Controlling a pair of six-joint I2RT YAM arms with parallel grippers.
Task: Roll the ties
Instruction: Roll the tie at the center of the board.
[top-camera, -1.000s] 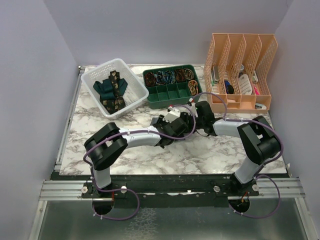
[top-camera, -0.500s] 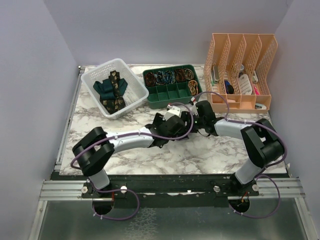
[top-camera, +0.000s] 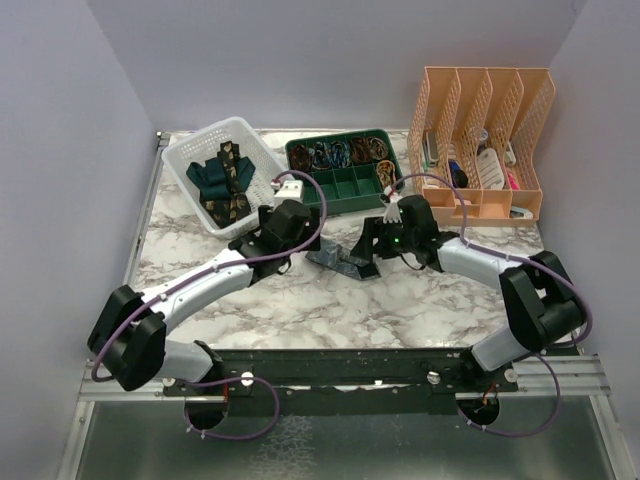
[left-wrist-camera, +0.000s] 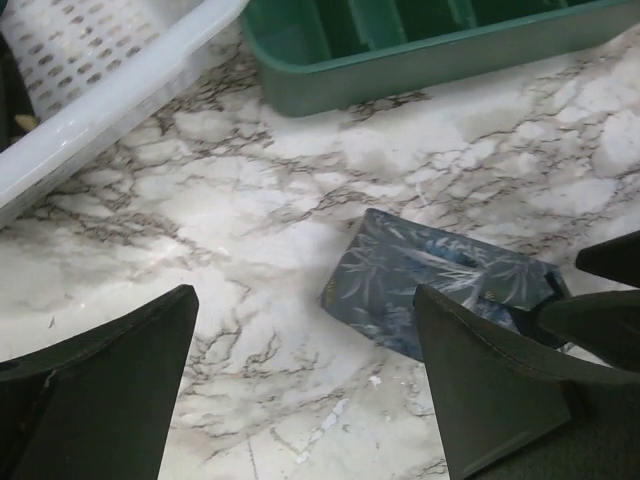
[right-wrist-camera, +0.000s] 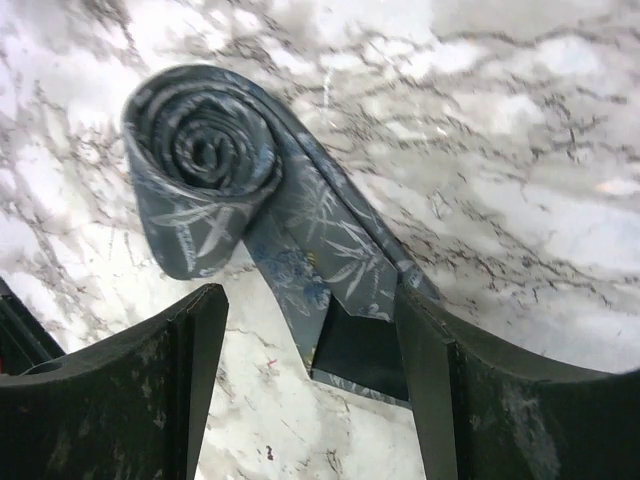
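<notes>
A blue-grey patterned tie (top-camera: 335, 258) lies on the marble table, rolled into a coil (right-wrist-camera: 205, 165) with a short tail (right-wrist-camera: 340, 255) trailing out. My right gripper (top-camera: 364, 248) is open, and the tail's wide end lies between its fingers (right-wrist-camera: 310, 330), close to the right one. My left gripper (top-camera: 275, 236) is open to the left of the tie (left-wrist-camera: 440, 285), apart from it, with bare table between its fingers (left-wrist-camera: 300, 340). A teal tie (top-camera: 205, 178) and a black-and-gold tie (top-camera: 233, 172) lie in the white basket (top-camera: 262, 140).
A green compartment tray (top-camera: 340, 205) holding small rolled items stands behind the tie, its front wall (left-wrist-camera: 420, 65) near my left gripper. The basket's rim (left-wrist-camera: 110, 100) is close on the left. An orange file rack (top-camera: 480, 200) stands at the back right.
My left gripper opened wide and drew back to the left, away from the tie. My right gripper opened wider. The tie now lies uncovered on the table.
</notes>
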